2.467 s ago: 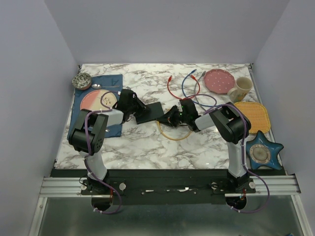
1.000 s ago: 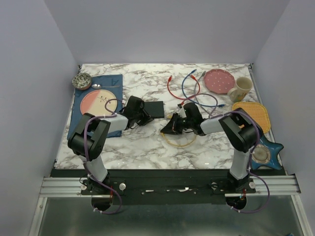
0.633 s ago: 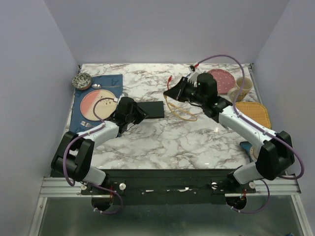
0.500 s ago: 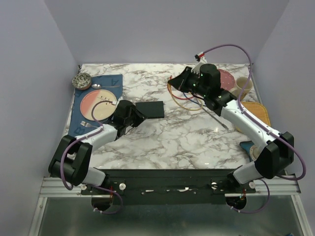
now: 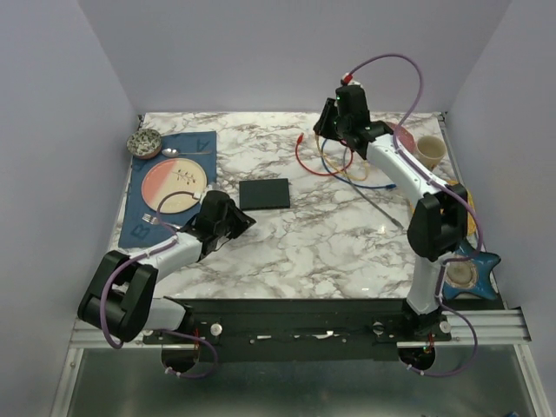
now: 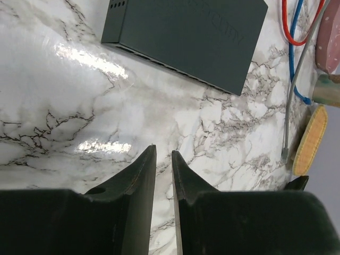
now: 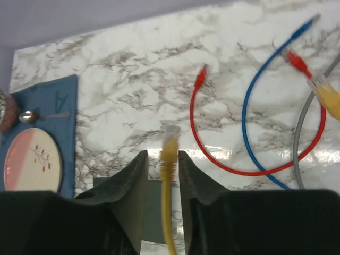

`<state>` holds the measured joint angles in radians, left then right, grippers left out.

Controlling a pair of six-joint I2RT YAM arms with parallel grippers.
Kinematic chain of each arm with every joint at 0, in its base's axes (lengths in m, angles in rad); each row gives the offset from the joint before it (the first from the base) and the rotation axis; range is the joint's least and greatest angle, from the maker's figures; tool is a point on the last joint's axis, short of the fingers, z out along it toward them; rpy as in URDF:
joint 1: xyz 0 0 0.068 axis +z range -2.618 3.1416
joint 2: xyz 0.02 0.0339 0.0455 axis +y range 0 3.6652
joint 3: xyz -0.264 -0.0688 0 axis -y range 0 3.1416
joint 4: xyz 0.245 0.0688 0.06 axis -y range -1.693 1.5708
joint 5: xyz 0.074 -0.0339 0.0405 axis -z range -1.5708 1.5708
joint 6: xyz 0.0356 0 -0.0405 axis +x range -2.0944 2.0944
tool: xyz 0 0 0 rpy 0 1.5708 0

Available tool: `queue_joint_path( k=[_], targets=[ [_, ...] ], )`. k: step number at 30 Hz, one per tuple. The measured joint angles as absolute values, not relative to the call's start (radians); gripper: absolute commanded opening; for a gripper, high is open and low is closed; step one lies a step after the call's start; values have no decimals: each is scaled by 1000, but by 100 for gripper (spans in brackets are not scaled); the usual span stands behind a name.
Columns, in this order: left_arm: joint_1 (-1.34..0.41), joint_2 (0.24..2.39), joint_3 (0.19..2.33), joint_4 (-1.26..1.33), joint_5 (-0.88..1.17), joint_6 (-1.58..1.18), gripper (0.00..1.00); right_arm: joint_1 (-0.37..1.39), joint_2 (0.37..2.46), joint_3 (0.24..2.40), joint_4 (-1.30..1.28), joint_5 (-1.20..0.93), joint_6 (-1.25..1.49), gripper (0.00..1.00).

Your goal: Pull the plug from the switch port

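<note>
Right tool (image 7: 162, 153) swung rearward, plug (image 7: 170, 134) between tips in wrist view, grip unclear; left tool (image 6: 163, 150) ajar.

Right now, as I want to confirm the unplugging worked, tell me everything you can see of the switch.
The switch is a thin, matte-black rectangular box with faint lettering on top and small vent holes at one corner. It lies flat on the marble table, near its middle. Dark sockets line one long side; no plug or cable shows in them. Only the table touches it; the left gripper hangs short of it.
</note>
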<state>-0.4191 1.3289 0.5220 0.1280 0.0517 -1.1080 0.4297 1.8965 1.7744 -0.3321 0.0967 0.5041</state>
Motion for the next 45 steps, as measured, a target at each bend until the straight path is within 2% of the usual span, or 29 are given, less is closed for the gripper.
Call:
queue_joint_path(
  k=[5,10,14,15,18,25,33,40,45],
  targets=[
    [-419,1309,514,127,51,-1107,29,416,1985,1750,-407,91,505,47],
    [-419,1308,518,118,36,-1108,33,422,1925,1657,-391,65,515,50],
    [-400,1309,562,66,4,-1113,33,435,1846,1518,-340,19,534,38],
    [-384,1311,580,53,-1,-1116,33,440,1835,1480,-323,3,541,32],
    [-315,1331,643,22,-21,-1131,33,457,1845,1387,-279,-45,560,25],
    [-235,1489,812,-32,-79,-1129,31,487,1932,1312,-234,-126,595,18],
    [-236,1736,954,-52,-76,-1104,31,491,2040,1419,-192,-183,618,12],
    [-230,1789,1002,-20,-60,-1093,29,500,2146,1469,-178,-222,640,9],
    [-244,1792,972,51,-41,-1090,29,521,2146,1468,-174,-224,638,8]
  ],
)
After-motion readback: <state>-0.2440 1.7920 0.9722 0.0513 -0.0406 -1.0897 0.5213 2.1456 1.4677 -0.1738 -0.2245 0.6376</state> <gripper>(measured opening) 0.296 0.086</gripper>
